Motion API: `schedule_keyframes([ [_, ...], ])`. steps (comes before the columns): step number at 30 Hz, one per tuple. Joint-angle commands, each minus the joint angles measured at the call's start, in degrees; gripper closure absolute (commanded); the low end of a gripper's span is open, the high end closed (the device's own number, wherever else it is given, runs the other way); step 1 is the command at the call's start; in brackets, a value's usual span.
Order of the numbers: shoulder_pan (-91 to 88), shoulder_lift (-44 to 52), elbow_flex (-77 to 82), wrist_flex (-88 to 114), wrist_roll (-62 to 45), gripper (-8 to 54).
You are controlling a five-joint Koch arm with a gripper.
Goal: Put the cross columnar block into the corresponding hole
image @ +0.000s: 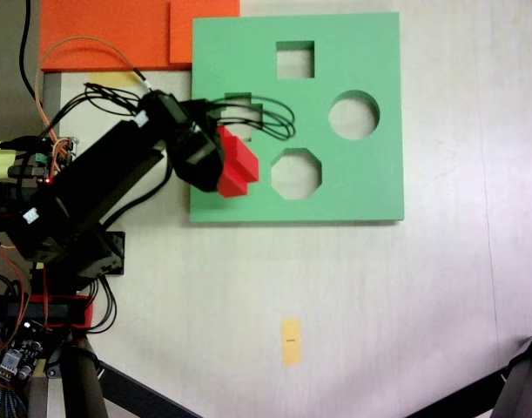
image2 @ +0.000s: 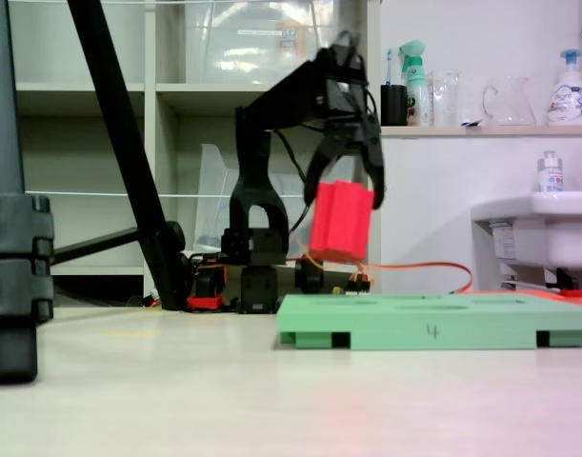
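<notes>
Green foam board (image2: 433,331) lies nearest the low camera; above its left end the gripper (image2: 346,190) pinches the cross columnar block (image2: 340,221), lifted clear. Its plus-shaped hole (image: 245,111) waits just behind, seemingly unfilled; lowering and insertion remain.

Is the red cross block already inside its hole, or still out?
Out. The red cross block hangs in the gripper, its fingers clamped on it, clearly above the green foam board in a fixed view.
</notes>
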Motion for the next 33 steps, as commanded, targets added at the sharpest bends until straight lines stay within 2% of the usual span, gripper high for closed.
schedule_keyframes([
  [1, -3.7, 0.4, -0.9, -2.1, 3.5, 17.7],
  [11, -10.2, -3.0, 0.9, -13.9, 15.0, 17.7],
  [33, -13.8, -11.2, 1.1, -22.1, 18.3, 17.6],
])
